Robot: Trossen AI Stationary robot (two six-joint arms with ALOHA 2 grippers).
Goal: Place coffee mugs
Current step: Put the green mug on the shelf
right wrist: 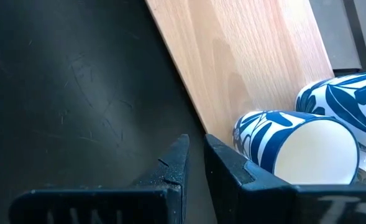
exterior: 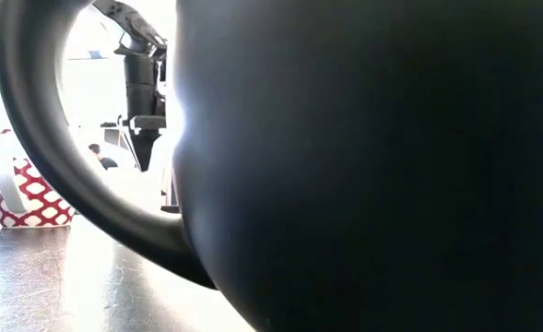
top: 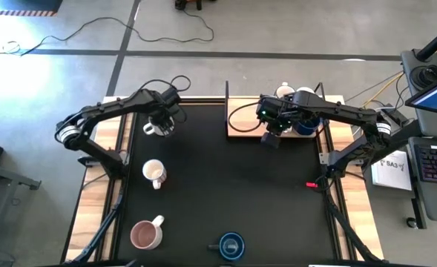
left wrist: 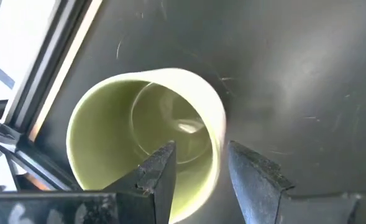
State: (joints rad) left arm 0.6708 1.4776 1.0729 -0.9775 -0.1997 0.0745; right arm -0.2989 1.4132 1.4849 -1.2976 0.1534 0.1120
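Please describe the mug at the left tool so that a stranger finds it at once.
On the black mat, look along its left edge to the far corner. The mug there sits under the left tool, whose fingers straddle its rim. It alone is pale green inside.

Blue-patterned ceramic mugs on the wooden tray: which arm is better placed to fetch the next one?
Right. The right gripper, nearly shut and empty, hangs at the wooden tray beside the blue-patterned ceramic mugs. The left gripper straddles the rim of the green-inside mug across the mat.
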